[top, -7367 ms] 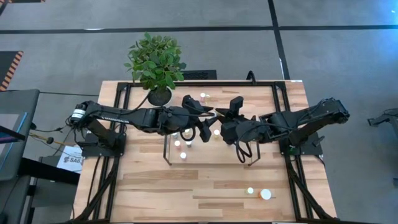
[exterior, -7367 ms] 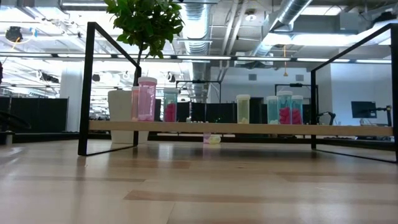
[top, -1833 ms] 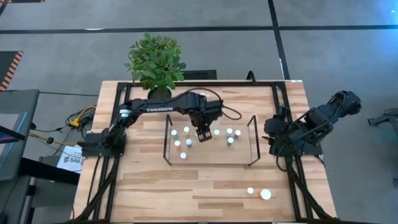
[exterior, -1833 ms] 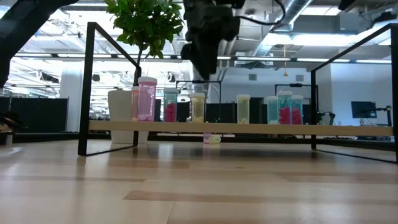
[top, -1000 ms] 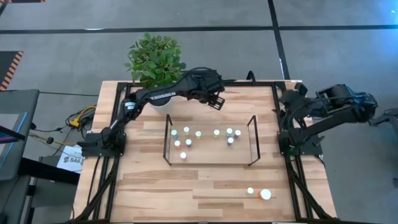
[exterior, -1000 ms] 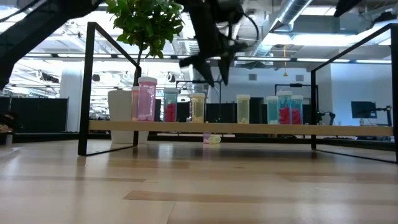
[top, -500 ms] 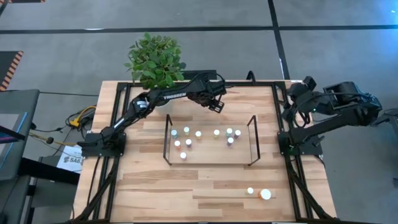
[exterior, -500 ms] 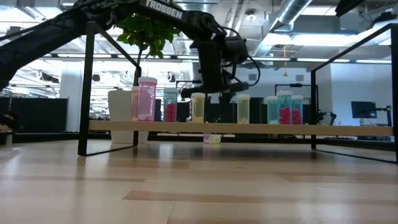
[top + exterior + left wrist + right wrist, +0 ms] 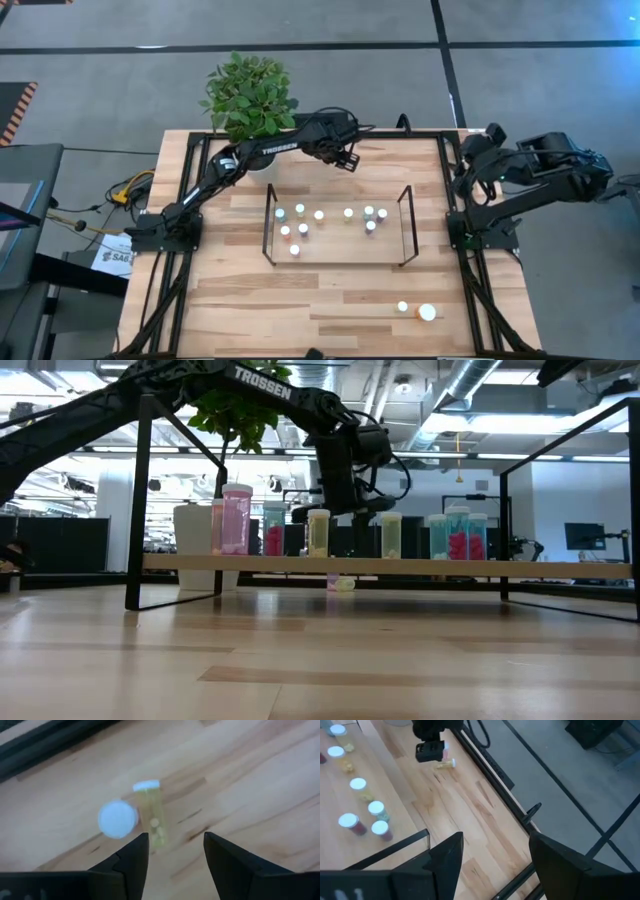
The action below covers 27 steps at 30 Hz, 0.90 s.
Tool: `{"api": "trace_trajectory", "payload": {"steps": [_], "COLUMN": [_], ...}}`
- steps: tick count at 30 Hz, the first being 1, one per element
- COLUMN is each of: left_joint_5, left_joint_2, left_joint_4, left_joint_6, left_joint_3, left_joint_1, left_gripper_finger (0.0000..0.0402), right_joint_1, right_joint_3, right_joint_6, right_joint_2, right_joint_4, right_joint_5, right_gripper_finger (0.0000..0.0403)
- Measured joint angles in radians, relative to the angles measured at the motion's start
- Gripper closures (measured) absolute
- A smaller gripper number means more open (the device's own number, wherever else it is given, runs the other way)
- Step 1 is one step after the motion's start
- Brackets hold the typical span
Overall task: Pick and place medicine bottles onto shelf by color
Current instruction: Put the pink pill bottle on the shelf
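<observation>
Two bottles stand nearest the front edge of the table [image 9: 250, 300], a small one [image 9: 402, 307] and a wider white-orange one [image 9: 428, 312] just beside it, well apart from both arms. Farther back, the shelf [image 9: 335, 250] sits mid-table with black wire frames at its short ends, and ten white-capped medicine bottles [image 9: 319, 215] stand on it; in the low view they read pink [image 9: 236, 520] toward one end, yellow [image 9: 391, 534] in the middle and teal [image 9: 458, 532] toward the other. Beyond the shelf, the left gripper [image 9: 346, 160] hangs over the table's far strip with its fingers [image 9: 131, 860] apart and nothing between them. Below it in the wrist view, a yellow bottle [image 9: 152, 814] lies on its side, touching or just beside an upright bottle seen cap-on [image 9: 117, 819]. The right gripper [image 9: 468, 163] is raised at the table's right edge, jaws apart and empty. A potted plant [image 9: 250, 100] stands at the far left corner.
</observation>
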Motion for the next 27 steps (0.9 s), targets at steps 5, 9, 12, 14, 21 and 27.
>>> {"api": "trace_trajectory", "payload": {"steps": [5,9,12,14,21,27], "left_joint_5": [0.038,0.041,0.032,0.011,0.056,0.043], "left_joint_2": [0.0,0.0,0.0,0.0,0.045,0.077], "left_joint_4": [0.038,0.032,0.031,0.033,0.03,0.027], "left_joint_6": [0.004,-0.007,-0.035,-0.036,-0.077,-0.077], "left_joint_3": [-0.006,-0.01,-0.01,-0.01,-0.01,0.012], "left_joint_1": [0.008,0.006,0.008,0.012,0.021,0.023], "left_gripper_finger": [0.0226,0.0226,0.0226,0.0226,0.0226,0.0226], "right_joint_1": [0.0,0.0,0.0,0.0,-0.009,-0.021], "right_joint_3": [0.0,0.0,0.0,0.0,0.0,0.0], "right_joint_6": [0.0,0.0,0.0,0.0,0.03,0.034], "right_joint_2": [0.0,0.0,0.0,0.0,0.0,-0.001], "right_joint_4": [0.0,0.0,0.0,0.0,0.003,0.003], "right_joint_5": [0.0,0.0,0.0,0.0,0.001,0.001], "right_gripper_finger": [0.0153,0.0153,0.0153,0.0153,0.0153,0.0153]}}
